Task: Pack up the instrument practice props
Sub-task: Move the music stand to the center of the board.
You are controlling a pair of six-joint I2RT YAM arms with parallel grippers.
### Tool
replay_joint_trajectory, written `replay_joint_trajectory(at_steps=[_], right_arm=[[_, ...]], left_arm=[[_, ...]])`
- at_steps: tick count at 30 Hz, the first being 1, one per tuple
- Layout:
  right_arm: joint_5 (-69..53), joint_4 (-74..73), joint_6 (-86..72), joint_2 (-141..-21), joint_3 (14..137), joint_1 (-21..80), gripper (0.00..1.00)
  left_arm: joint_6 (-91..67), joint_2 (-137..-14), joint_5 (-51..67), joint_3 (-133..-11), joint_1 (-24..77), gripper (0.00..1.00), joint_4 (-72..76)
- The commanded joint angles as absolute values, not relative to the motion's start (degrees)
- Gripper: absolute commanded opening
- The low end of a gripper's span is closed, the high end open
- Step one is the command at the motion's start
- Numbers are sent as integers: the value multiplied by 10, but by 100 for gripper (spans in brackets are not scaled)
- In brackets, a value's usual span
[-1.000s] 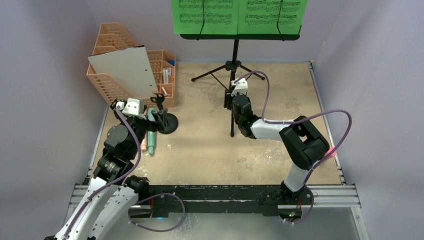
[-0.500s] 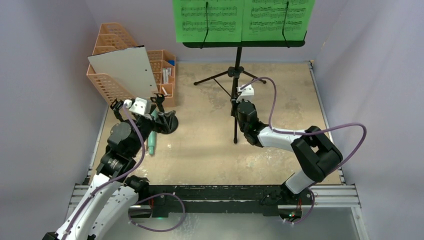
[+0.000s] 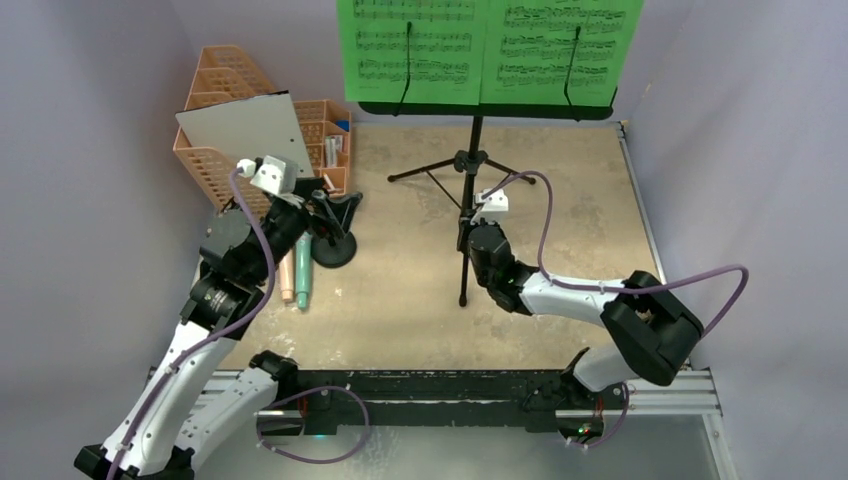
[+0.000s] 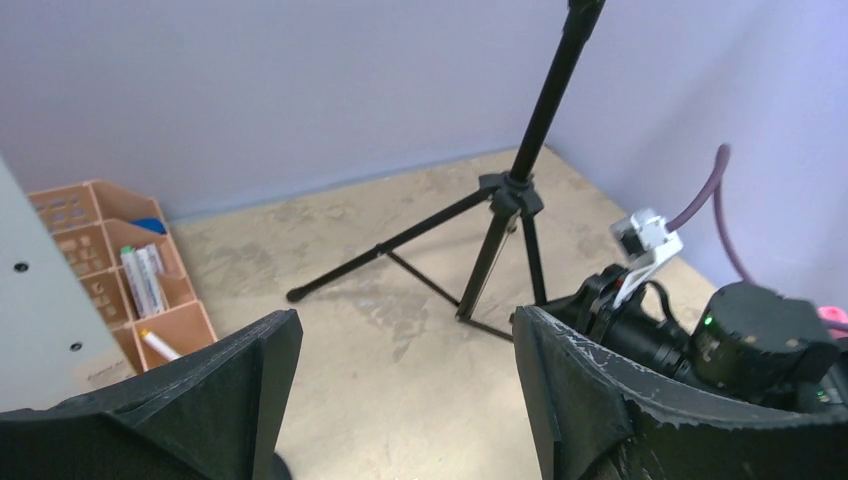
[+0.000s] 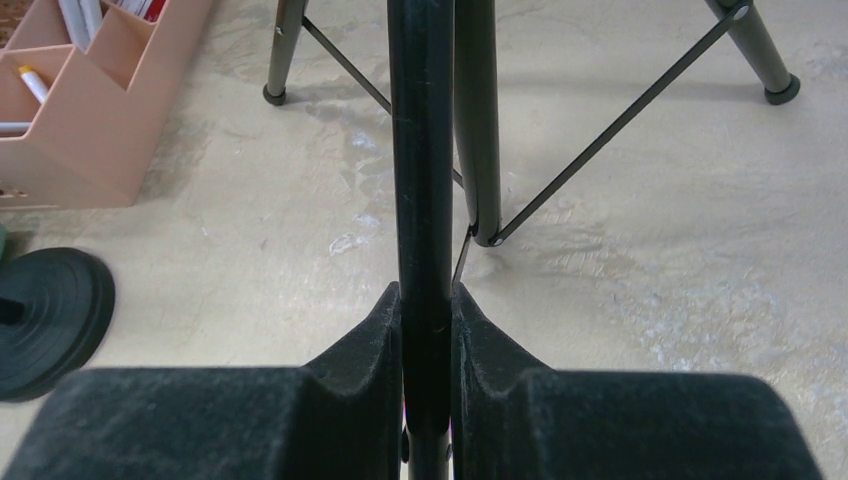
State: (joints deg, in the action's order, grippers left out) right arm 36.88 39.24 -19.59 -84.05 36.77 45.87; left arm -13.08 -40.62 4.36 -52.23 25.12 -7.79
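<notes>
The music stand has a black desk holding two green pages, at the back centre. My right gripper is shut on its front tripod leg; in the right wrist view the gripper has both pads pressed on the leg. My left gripper is open and empty above a black round-based holder, which also shows in the right wrist view. The pink microphone and mint microphone lie beside it. In the left wrist view the gripper faces the stand's pole. I see two holders, one mostly hidden behind my left arm.
The orange mesh organizer stands at the back left with the grey-white board leaning on it and pens in its small compartments. Purple walls close in the back and both sides.
The stand's desk and pages look larger and lower in the top view, and its front foot has come nearer. My left gripper has risen and moved back over the holder.
</notes>
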Motion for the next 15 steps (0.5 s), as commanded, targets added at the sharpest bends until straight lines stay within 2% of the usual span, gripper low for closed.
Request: replay_joint_trajectory(at_steps=[1, 5, 7, 9, 12, 15], right_arm=[[389, 339, -260, -812, 346, 475, 2], [384, 327, -267, -786, 325, 480, 2], [376, 318, -266, -767, 318, 481, 6], [361, 314, -259, -743, 311, 481, 16], [335, 291, -240, -708, 314, 481, 40], [321, 256, -233, -665, 320, 482, 54]], left_arm=[[-160, -425, 77, -577, 248, 80, -60], [-155, -448, 73, -617, 248, 80, -71], [-150, -458, 61, -634, 248, 80, -72], [-143, -470, 54, -648, 248, 80, -70], [-130, -492, 41, -688, 248, 79, -86], [-126, -513, 19, -721, 248, 79, -93]])
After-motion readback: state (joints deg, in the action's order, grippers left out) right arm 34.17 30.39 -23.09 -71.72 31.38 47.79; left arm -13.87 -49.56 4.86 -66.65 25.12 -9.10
